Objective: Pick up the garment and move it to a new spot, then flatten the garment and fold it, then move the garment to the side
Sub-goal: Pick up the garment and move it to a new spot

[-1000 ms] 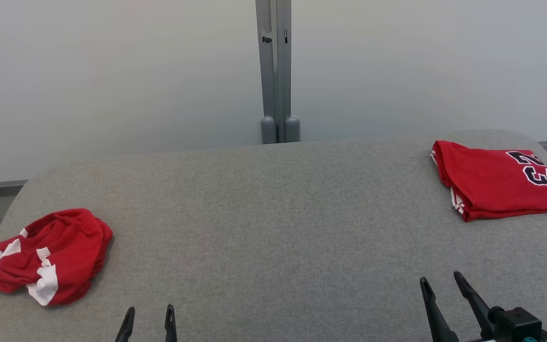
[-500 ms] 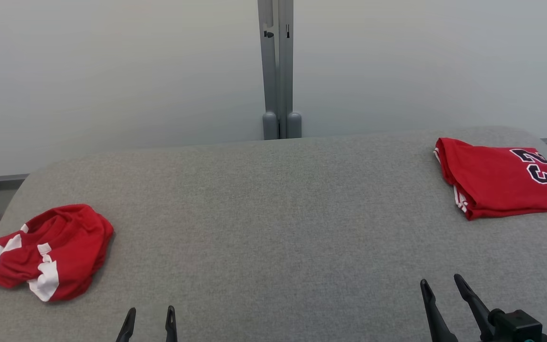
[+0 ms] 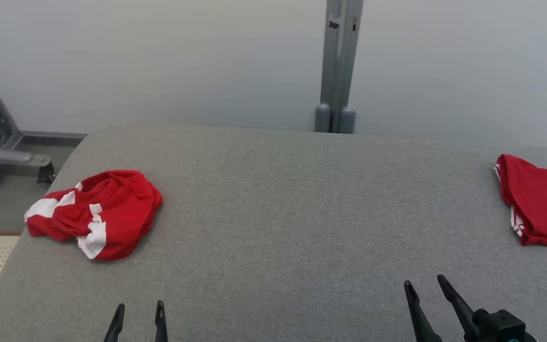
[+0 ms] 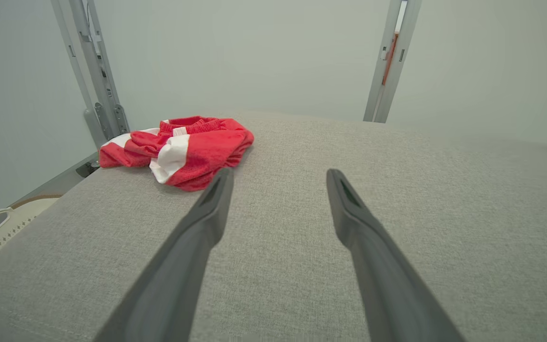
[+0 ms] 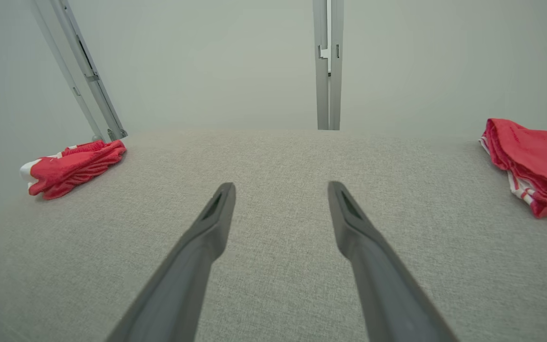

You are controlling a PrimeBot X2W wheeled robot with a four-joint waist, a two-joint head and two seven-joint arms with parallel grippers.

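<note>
While the crumpled red-and-white garment (image 3: 94, 214) lies at the left side of the grey table (image 3: 273, 213), my left gripper (image 3: 140, 305) and right gripper (image 3: 424, 280) are spread and empty, so picking, flattening and folding are not yet begun.

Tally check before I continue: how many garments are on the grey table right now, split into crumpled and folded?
Crumpled red-and-white garment, at the left end: 1
Folded red garment, at the right end, cut off by the head view's edge: 1
Total: 2 garments on the table
</note>
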